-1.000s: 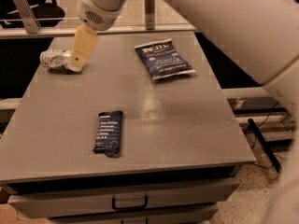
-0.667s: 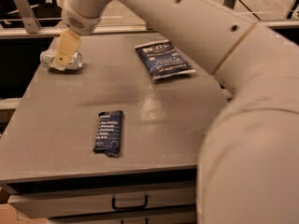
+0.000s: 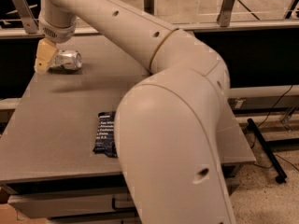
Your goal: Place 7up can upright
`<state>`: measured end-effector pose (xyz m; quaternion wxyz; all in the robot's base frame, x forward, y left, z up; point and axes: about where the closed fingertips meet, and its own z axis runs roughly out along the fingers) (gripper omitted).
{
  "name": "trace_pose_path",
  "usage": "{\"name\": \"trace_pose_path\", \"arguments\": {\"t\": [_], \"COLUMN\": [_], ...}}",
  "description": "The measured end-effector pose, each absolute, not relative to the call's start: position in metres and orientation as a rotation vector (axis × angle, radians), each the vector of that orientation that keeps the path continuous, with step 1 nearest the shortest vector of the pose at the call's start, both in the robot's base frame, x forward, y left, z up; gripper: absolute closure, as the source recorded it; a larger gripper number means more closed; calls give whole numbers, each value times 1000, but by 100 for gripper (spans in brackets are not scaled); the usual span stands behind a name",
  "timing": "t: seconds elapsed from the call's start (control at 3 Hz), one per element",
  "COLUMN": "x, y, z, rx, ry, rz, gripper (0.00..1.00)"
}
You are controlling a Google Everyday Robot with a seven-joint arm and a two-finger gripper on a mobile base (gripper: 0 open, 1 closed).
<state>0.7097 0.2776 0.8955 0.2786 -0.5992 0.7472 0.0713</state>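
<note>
The 7up can (image 3: 67, 60), shiny silver with a pale tint, lies on its side at the far left corner of the grey table (image 3: 56, 120). My gripper (image 3: 45, 59) hangs over that corner, its tan fingers (image 3: 43, 56) just left of the can and overlapping its left end. I cannot tell whether it touches the can. My large cream arm fills the middle and right of the view and hides much of the table.
A dark blue snack bag (image 3: 105, 133) lies near the table's front, partly hidden by my arm. Drawer fronts sit under the table's front edge. A metal rail runs behind the table. The floor at right holds a black cable and stand leg.
My gripper has moved left past the can to its left end. My arm has swung across the view and now hides the second snack bag and the table's right part.
</note>
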Motion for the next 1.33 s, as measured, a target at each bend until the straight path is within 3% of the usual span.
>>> {"name": "trace_pose_path", "arguments": {"t": [0.33,1.33], "x": [724,734], "y": [297,308], "z": [872,843], "rx": [-1615,-1635], "ry": [2081,2167], "rz": [166,156], "gripper": [0,65]}}
